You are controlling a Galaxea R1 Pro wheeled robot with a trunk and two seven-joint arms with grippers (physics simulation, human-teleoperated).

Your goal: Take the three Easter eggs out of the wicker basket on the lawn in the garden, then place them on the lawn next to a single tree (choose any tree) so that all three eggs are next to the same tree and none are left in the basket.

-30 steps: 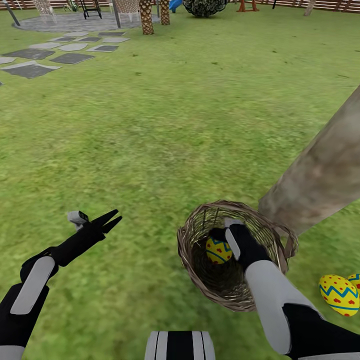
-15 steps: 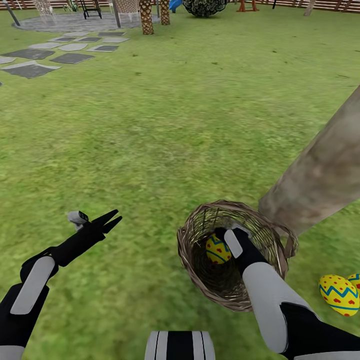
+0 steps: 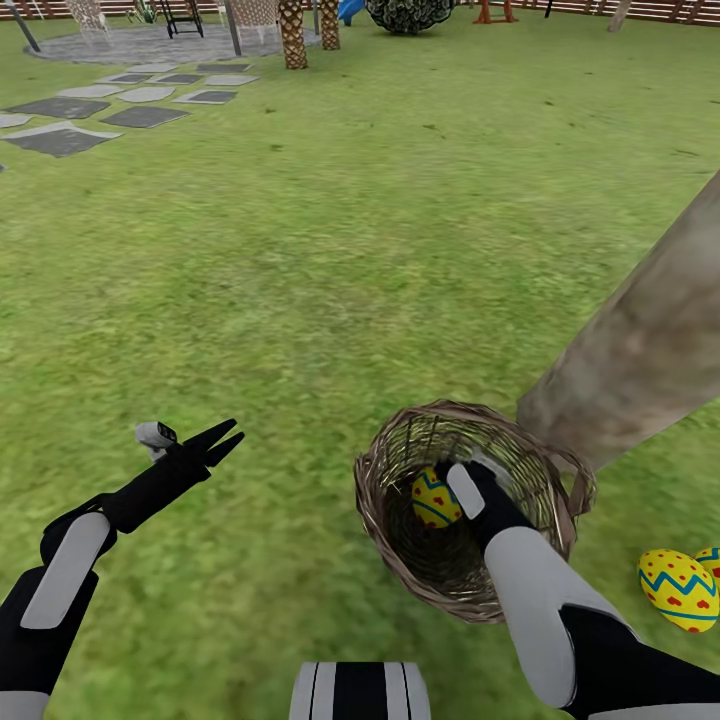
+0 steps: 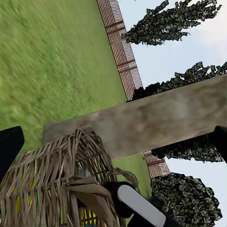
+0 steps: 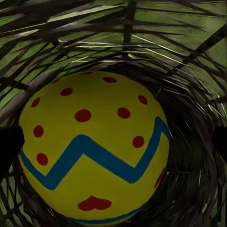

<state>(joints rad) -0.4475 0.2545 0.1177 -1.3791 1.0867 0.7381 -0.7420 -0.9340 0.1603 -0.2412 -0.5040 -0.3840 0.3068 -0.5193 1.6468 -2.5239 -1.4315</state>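
Head view, from left to right: grey stepping stones [image 3: 60,125] lie at the far left edge of the lawn [image 3: 330,230], leading up to a paved circle. Lower down, the left gripper [image 3: 226,440] hangs above bare grass with its two dark fingers spread apart and nothing between them. To its right the wicker basket [image 3: 395,540] sits on the grass, its mouth tilted toward the camera. One yellow egg [image 3: 434,498] with a blue zigzag and red marks lies inside it, and the right gripper [image 3: 462,482] reaches down into the basket right beside that egg; whether its fingers are spread or closed on the egg I cannot tell from here. Just behind the basket and to its right the thick pale trunk of the tree [image 3: 640,350] rises at a slant, its base near the basket's rim. At the far right, two more eggs [image 3: 678,588] lie on the grass close to the trunk, one mostly cut off by the picture's edge. Left wrist view shows the basket [image 4: 52,184] from the side with the trunk [image 4: 156,118] behind it and a slatted fence [image 4: 124,61] beyond. Right wrist view shows the egg [image 5: 94,151] close up, ringed by the woven wall [image 5: 127,38], with dark fingertips [image 5: 8,146] at either side of it, apart from each other.
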